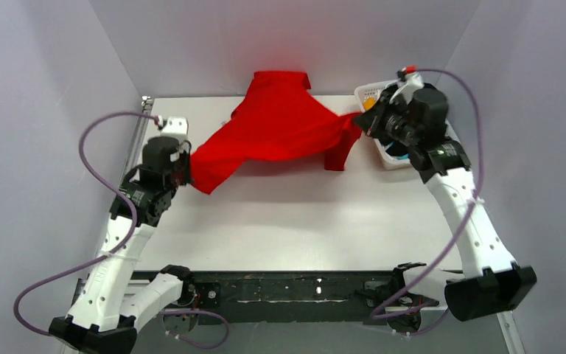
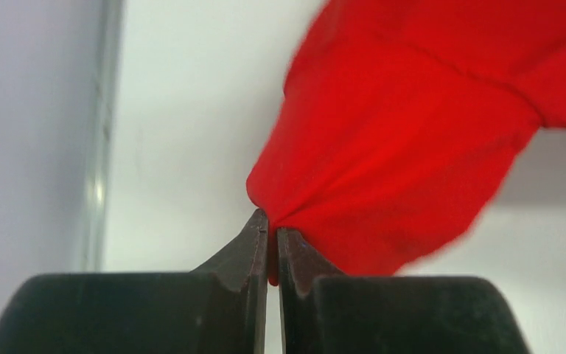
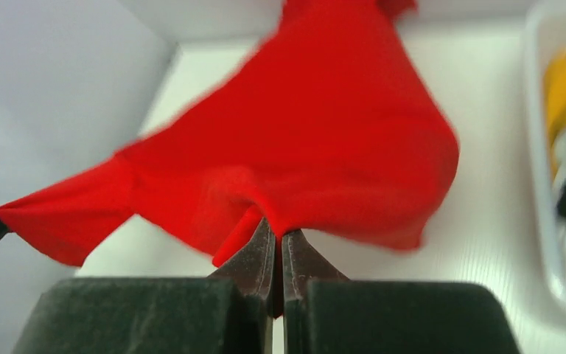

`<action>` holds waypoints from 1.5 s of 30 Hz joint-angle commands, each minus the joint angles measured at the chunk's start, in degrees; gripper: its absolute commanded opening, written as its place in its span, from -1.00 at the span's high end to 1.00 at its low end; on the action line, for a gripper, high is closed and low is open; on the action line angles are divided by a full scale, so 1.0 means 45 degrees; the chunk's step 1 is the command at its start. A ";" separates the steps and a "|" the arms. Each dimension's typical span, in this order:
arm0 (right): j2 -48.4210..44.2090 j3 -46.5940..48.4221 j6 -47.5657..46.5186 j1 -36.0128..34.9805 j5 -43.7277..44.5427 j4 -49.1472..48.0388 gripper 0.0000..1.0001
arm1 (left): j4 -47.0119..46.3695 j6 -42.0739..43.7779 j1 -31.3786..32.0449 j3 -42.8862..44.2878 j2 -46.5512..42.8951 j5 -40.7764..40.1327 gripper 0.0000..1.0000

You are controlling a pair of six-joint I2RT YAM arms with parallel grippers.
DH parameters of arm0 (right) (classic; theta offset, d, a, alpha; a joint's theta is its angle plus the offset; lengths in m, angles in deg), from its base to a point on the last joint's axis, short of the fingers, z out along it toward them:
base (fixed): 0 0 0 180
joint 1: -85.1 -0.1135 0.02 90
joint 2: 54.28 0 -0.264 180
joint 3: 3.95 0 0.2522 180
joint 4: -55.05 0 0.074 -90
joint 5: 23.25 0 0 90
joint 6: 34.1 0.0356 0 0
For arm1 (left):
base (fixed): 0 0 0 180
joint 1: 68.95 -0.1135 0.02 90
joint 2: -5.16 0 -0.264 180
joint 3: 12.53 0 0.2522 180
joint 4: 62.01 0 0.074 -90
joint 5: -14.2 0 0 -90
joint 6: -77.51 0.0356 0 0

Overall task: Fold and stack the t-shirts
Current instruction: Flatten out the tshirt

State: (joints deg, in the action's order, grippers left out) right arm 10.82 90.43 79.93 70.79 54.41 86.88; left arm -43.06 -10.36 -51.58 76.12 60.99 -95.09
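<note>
Red t-shirt stretched above the table — left gripper and right gripper each clamped on an edge.

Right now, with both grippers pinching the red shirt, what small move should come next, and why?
Probably lower both arms together to lay the red t-shirt on the table. The left gripper and right gripper are each shut on a bunch of its cloth, and it hangs stretched between them, creased, not yet flat.
</note>
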 commanded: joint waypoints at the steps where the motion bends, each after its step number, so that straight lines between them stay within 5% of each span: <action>1: 0.1150 -0.1773 0.0505 0.0034 -0.1436 0.2654 0.97 | 0.2578 -0.4924 -0.0004 -0.3727 -0.1818 -0.0003 1.00; 6: 0.2252 -0.3245 0.0876 0.0044 -0.2089 0.5000 0.97 | 0.7577 -0.9836 0.0094 -0.4728 -0.1902 -0.0216 1.00; 13: 0.2630 -0.6304 0.1109 -0.0022 -0.2470 0.5120 0.97 | 1.1016 -1.0844 0.0094 -0.5986 -0.2800 -0.0526 1.00; 16: 0.1902 -0.7468 0.1356 -0.0513 -0.2700 0.5308 0.97 | 1.2075 -1.1158 0.0093 -0.5982 -0.2820 -0.0288 0.78; 23: -0.0404 -0.9176 0.3259 -0.2203 -0.1897 0.7000 0.96 | 1.4296 -1.1793 0.0090 -0.5250 -0.2976 -0.0991 0.64; 24: -0.0641 -0.9350 0.3379 -0.2259 -0.1923 0.7074 0.88 | 1.4625 -1.1801 0.0106 -0.5048 -0.3052 -0.1171 0.48; 25: -0.0895 -0.9467 0.3423 -0.2269 -0.1884 0.7103 0.77 | 1.4864 -1.1672 0.0094 -0.4864 -0.3150 -0.1257 0.03; 26: -0.1032 -0.9501 0.3419 -0.2270 -0.1730 0.7209 0.64 | 1.4967 -1.1449 0.0099 -0.4658 -0.3208 -0.1223 -0.68; 27: -0.1132 -0.9410 0.3372 -0.2270 -0.1562 0.7374 0.37 | 1.5078 -1.1240 0.0098 -0.4429 -0.3250 -0.1163 -0.93; 29: -0.1343 -0.8939 0.3157 -0.2280 -0.1153 0.7774 -0.18 | 1.5279 -1.0959 0.0098 -0.3914 -0.3261 -0.1349 -0.97; 31: -0.1531 -0.8249 0.3069 -0.2266 -0.0340 0.8048 -0.49 | 1.4847 -1.0651 0.0104 -0.3380 -0.3233 -0.1565 -0.97; 35: -0.1185 -0.6890 0.2827 -0.2033 0.1247 0.7554 -0.63 | 1.1469 -0.9446 0.0103 -0.3442 -0.3030 -0.0166 -0.97; 40: 0.1365 -0.5156 0.3218 -0.0523 0.2252 0.5506 -0.52 | 0.5605 -0.9105 0.0087 -0.5023 -0.0955 0.3523 -0.97; 45: 0.5224 -0.2028 0.2410 -0.0102 0.4100 0.4596 -0.33 | 0.4453 -0.9441 -0.0123 -0.4541 0.2363 0.4286 -0.97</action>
State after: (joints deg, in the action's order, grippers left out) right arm 24.15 71.41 93.35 69.37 64.64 113.78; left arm -18.56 -53.03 -51.25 55.42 63.77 -81.82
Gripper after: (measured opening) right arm 0.695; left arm 0.981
